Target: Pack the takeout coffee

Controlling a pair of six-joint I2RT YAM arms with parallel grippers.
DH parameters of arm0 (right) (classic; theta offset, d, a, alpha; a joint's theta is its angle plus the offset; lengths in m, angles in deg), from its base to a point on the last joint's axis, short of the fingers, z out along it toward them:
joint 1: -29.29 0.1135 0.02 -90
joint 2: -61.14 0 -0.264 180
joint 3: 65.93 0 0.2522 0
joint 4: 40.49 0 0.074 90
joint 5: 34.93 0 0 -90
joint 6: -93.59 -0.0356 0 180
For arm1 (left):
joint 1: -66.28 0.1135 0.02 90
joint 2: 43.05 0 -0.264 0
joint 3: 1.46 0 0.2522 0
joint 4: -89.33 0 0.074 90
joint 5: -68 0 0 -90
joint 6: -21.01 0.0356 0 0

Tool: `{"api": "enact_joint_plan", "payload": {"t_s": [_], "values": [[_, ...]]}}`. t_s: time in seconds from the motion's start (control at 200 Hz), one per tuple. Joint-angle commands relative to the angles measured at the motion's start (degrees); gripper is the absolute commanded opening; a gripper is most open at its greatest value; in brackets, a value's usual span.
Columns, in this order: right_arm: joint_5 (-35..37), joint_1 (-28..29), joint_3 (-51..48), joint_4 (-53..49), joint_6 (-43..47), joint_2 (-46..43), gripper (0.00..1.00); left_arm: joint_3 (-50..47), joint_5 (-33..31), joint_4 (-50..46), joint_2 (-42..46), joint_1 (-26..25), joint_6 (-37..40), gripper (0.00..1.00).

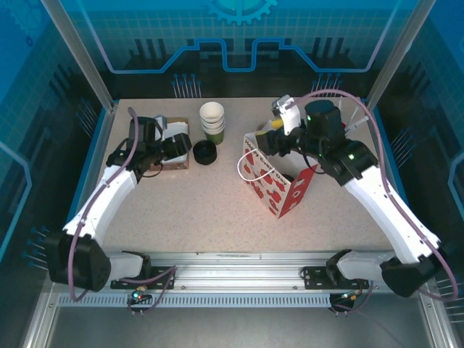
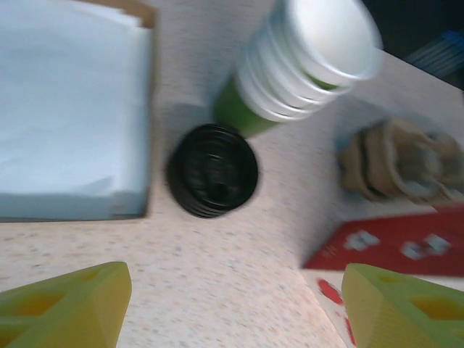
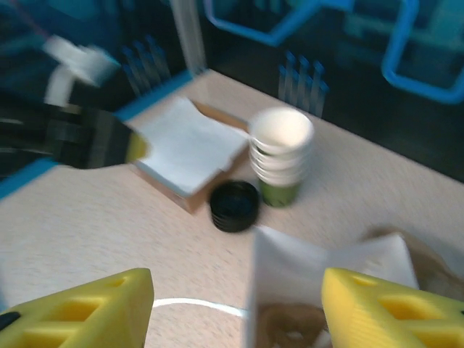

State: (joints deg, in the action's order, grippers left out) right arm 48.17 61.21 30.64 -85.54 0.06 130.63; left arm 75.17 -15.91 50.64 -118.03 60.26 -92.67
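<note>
The takeout coffee is hidden from view. A white gift bag [image 1: 270, 185] with red hearts stands open right of the table's middle. My right gripper [image 1: 274, 136] hangs over its far rim. In the right wrist view that gripper [image 3: 239, 304] is open, its yellow fingers [image 3: 80, 312] wide apart above the bag's mouth [image 3: 304, 268] with nothing between them. Something brown [image 3: 286, 326] lies at the bag's bottom. My left gripper [image 1: 181, 148] is open well above the table [image 2: 235, 304], short of the black lids and left of the bag's red side [image 2: 391, 246].
A stack of lidless green cups [image 1: 212, 121] [image 2: 304, 58] stands at the back, with a stack of black lids [image 1: 204, 152] [image 2: 212, 170] in front of it. A box of white napkins [image 1: 170, 138] [image 2: 69, 109] sits far left. A brown cardboard piece [image 2: 402, 159] lies behind the bag.
</note>
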Motion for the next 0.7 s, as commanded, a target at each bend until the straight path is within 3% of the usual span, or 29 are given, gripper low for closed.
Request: {"api": "enact_joint_plan", "payload": {"t_s": [0.0,0.34,0.695], "values": [[-4.9,3.4,-3.1,5.7,1.0,-1.0,0.67,3.5,-3.1,-0.9,-5.6,3.7,-0.6,0.77],[-3.1,5.3,-4.6,6.4,1.6,0.4,0.71,24.4,-17.1,-13.2,-32.4,8.6,9.0,0.8],[-1.5,5.0,-4.9,5.5,3.0,1.1,0.72,33.9,-16.6,-17.3,-46.8,10.2,11.5,0.82]]}}
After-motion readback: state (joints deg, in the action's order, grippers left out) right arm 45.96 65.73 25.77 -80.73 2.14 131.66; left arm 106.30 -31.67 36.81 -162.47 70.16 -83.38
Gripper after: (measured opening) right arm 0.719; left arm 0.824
